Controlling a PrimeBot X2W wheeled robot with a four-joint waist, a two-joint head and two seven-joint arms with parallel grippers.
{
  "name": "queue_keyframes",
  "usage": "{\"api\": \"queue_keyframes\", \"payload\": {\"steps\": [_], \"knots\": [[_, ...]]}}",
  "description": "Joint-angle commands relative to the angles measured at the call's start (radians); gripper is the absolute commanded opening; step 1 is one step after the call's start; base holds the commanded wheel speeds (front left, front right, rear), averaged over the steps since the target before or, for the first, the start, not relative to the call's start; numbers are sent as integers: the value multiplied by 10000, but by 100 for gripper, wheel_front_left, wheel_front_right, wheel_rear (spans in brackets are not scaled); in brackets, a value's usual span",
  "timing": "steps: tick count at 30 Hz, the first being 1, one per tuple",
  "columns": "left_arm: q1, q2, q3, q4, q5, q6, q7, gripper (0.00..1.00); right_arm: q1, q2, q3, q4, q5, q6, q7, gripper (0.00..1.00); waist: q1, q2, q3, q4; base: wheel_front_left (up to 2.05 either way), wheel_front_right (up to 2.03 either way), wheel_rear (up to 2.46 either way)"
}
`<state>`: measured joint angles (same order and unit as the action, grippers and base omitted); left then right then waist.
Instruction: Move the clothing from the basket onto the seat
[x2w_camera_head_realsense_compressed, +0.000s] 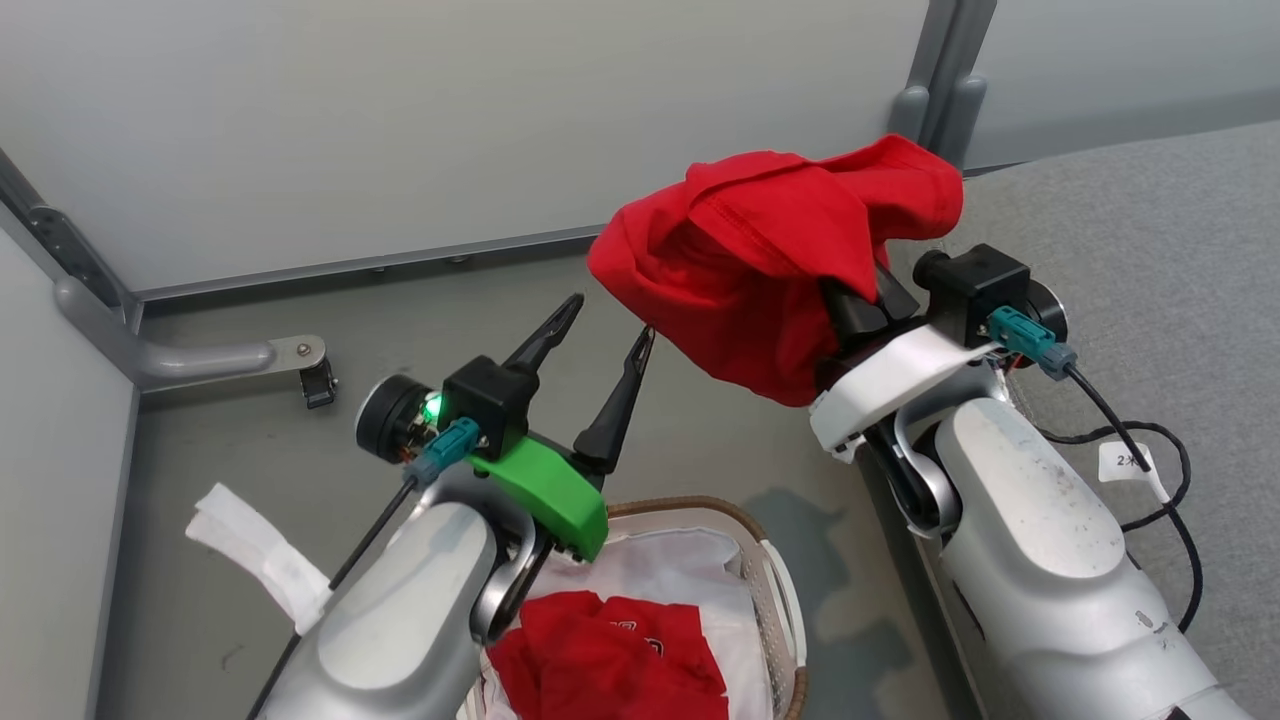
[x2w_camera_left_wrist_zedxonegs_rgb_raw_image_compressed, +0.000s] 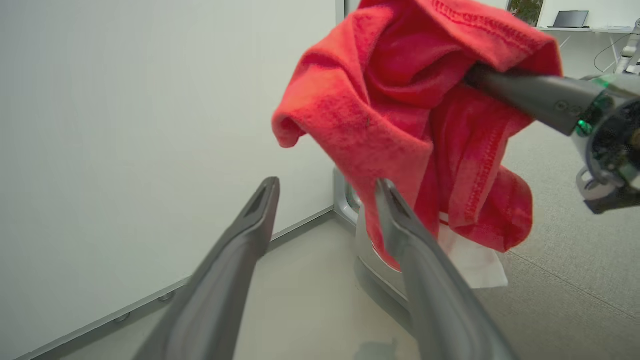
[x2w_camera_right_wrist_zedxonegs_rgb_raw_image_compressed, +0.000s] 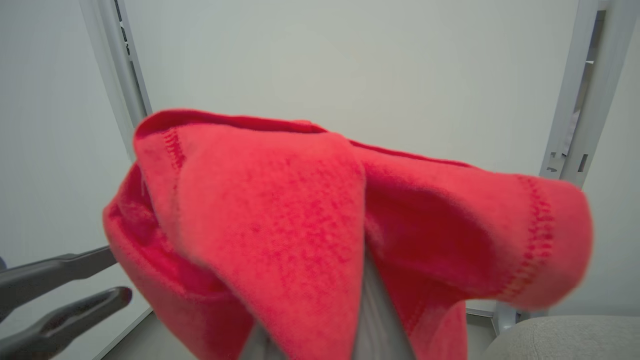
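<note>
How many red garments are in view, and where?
2. One garment hangs from the right hand near the seat; the other garment lies in the basket. More may hide beneath.

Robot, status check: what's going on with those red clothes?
Right gripper shut on one red garment, held aloft, not yet on seat. Left gripper open, empty. Second red garment in basket. Nothing blocking.

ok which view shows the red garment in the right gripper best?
Head view: the red garment's full outline shows, bunched around the right gripper. Left wrist view gives a side-on look with the top cropped; right wrist view is a blurry close-up.
</note>
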<state>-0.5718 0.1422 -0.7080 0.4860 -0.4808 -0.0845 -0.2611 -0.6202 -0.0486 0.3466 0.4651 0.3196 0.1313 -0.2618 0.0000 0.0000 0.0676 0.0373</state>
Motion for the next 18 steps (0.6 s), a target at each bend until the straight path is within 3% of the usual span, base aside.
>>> {"api": "queue_keyframes", "payload": {"steps": [1,18], "knots": [[349,6,143,-137,120,55,-49,100,211,-33,-47,-38,-146,-10,-51,0,0,0,33,7,0,0,0],[2486,-271,1736,-1254,1309,155,-49,100,527,-36,-857,9,-965,-10,-51,0,0,0,337,-565,0,0,0]]}}
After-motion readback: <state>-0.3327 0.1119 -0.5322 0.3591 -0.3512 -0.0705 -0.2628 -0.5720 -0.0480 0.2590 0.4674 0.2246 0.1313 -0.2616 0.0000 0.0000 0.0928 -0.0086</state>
